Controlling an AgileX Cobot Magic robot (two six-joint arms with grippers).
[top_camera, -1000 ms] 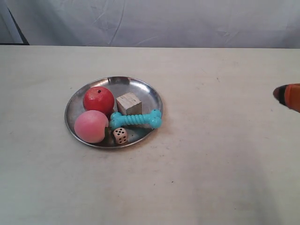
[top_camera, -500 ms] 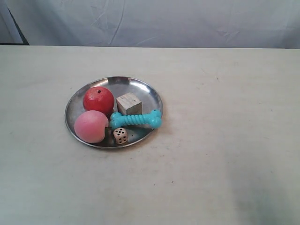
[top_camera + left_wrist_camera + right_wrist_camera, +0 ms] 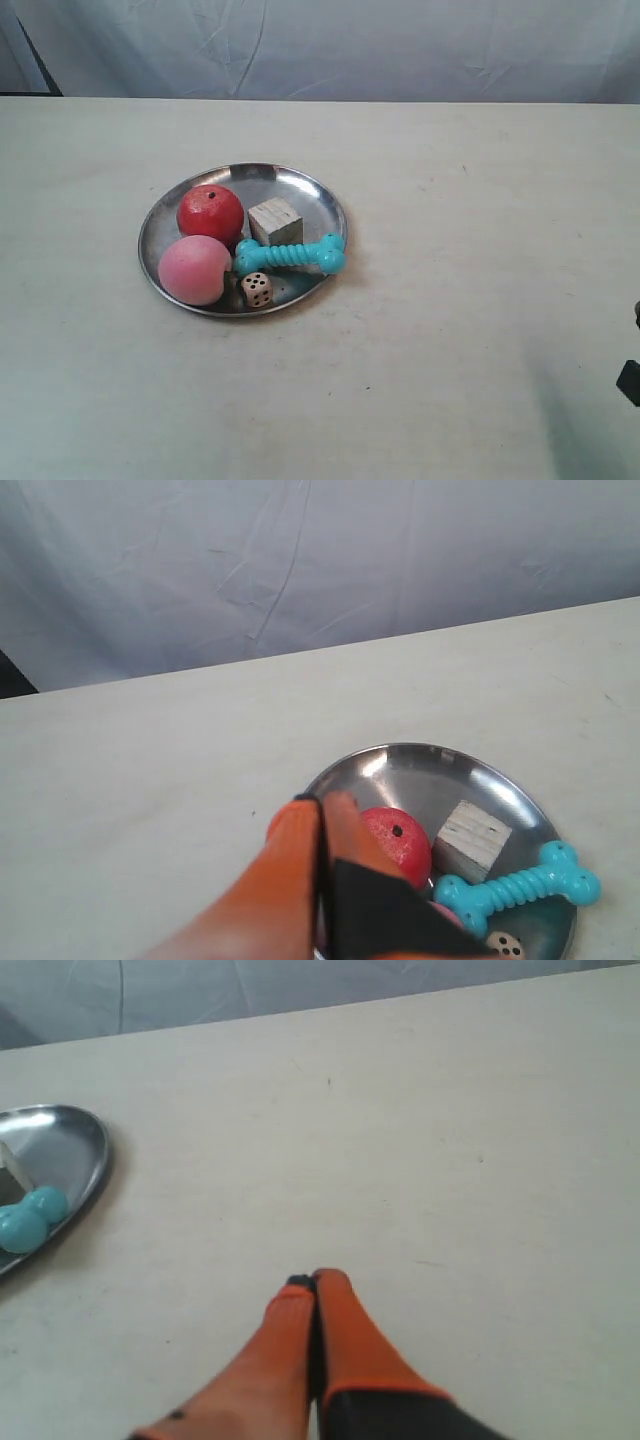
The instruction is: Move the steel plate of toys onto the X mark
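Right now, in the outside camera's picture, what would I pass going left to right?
Pink peach, cream die, dark object at the right edge. Apple, cube and bone overlap these, so omitted.

A cream counter [image 3: 450, 350] filled the frame's lower part; a creased grey cloth [image 3: 330, 45] ran across the top, behind it.

Lab-like test bench, bare cream tabletop [image 3: 450, 380], wrinkled grey cloth backdrop [image 3: 350, 50] (staged)

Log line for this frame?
plate: on table, ungrasped | toys: five on plate | left gripper: shut, empty | right gripper: shut, empty
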